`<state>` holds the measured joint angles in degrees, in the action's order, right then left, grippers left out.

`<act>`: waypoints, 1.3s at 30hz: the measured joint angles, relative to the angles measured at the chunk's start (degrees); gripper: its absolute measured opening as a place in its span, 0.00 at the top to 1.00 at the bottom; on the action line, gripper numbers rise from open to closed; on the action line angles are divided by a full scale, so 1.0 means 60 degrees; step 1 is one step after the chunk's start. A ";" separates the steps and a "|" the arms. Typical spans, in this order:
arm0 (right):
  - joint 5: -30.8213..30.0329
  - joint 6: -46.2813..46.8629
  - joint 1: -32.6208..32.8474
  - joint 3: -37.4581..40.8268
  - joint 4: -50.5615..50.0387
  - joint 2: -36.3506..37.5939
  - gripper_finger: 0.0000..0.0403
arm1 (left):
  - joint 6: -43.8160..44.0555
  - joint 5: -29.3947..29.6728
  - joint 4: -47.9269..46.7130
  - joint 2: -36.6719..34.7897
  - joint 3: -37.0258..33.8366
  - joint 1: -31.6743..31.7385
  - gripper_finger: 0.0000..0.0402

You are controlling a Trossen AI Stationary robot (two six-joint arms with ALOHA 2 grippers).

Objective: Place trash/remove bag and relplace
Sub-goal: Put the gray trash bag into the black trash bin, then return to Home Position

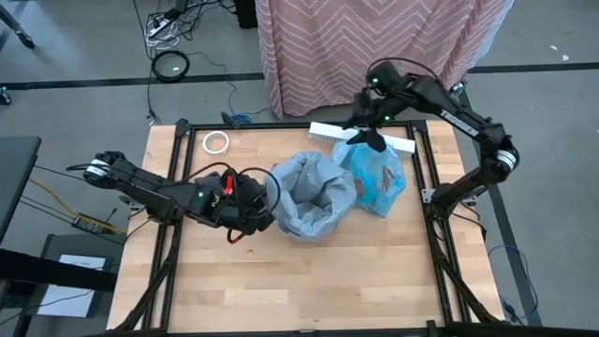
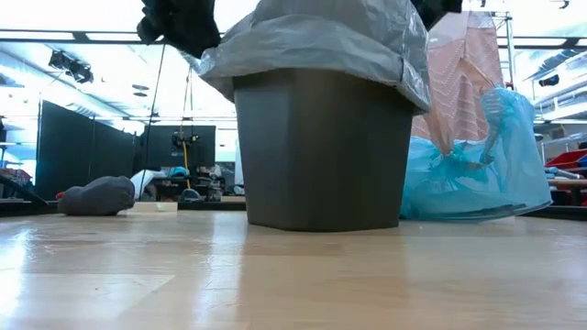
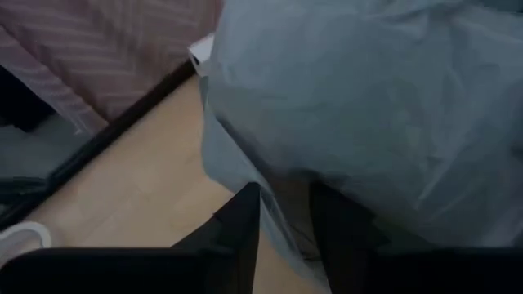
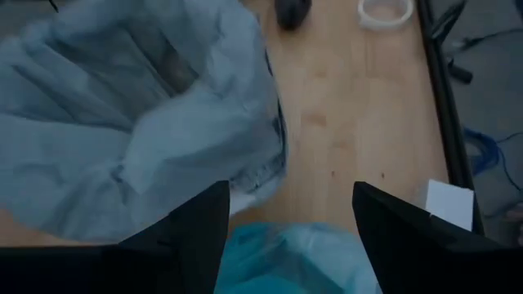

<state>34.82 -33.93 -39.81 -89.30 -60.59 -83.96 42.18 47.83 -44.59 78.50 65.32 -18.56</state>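
Your right gripper's (image 4: 286, 237) jaws are standing wide apart with nothing between them, hanging above the knotted top of the translucent blue plastic bag (image 1: 377, 174). Your left gripper's (image 3: 282, 224) jaws are partly open around a fold of the grey plastic liner (image 1: 314, 192) at the bin's rim.

That crinkled grey liner is draping loosely over the dark grey tapered plastic bin (image 2: 321, 151), its edge hanging down the outer wall; you cannot tell from these views what is lying inside it. The blue bag is sitting bulging and tied, just beside the bin on the right arm's side, and some reddish-brown trash shows through its film.

The pale wooden plank worktop (image 1: 281, 271) is also carrying a white tape ring (image 1: 216, 142) near its far left corner and a small dark grey-blue lump (image 2: 97, 195). A pink zigzag-patterned cloth (image 1: 374, 42) is hanging beyond the far edge, with cables trailing across the grey floor.
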 joint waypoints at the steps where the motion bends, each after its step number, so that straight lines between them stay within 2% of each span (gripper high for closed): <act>1: 0.0066 0.0067 -0.0001 0.0000 -0.0030 0.0138 0.39 | 0.0003 -0.0177 -0.0030 0.0008 0.0000 0.0062 0.71; 9: 0.0414 0.0438 0.0004 0.0000 -0.0001 0.1231 0.38 | 0.0181 -0.1253 0.0298 0.0051 -0.0004 0.0076 0.63; 14: 0.0407 0.0729 0.0004 0.0000 -0.0215 0.1608 0.38 | -0.0241 -0.3156 0.0639 0.0051 -0.0004 0.0118 0.53; 17: 0.0410 0.0890 0.0004 0.0000 -0.0456 0.1729 0.36 | -0.0899 -0.3931 0.0730 0.0026 0.0352 0.0181 0.46; 22: 0.0396 0.0980 0.0004 0.0000 -0.0968 0.1760 0.34 | -0.1601 -0.3965 -0.0651 -0.0046 0.1178 0.0440 0.37; 25: 0.0448 0.1011 0.0004 0.0000 -0.1333 0.1760 0.33 | -0.1255 -0.4083 -0.1527 -0.0004 0.1158 0.0494 0.34; 29: 0.0826 0.1288 0.0007 0.0000 -0.1657 0.1759 0.33 | -0.0776 -0.3308 -0.2167 -0.0037 0.0574 0.0488 0.32; 31: 0.1304 0.1635 0.0058 0.0004 -0.1742 0.1756 0.33 | 0.0122 -0.3343 -0.2075 0.0015 0.0232 0.0546 0.32; 33: 0.2276 0.1866 0.0161 0.0007 -0.1750 0.1760 0.34 | 0.0937 -0.3427 -0.1819 -0.0007 0.0102 0.0552 0.32; 36: 0.3876 0.1899 0.0463 0.0010 -0.1798 0.1907 0.36 | 0.1273 -0.3290 -0.0425 -0.0093 0.0085 0.0103 0.33; 39: 0.5679 0.2116 0.0675 0.0013 -0.1950 0.2262 0.41 | 0.1316 -0.2580 0.0835 -0.0373 0.0107 -0.0526 0.34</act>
<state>68.89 -21.24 -35.76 -89.22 -72.29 -70.39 50.08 32.35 -39.57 76.26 65.96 -21.71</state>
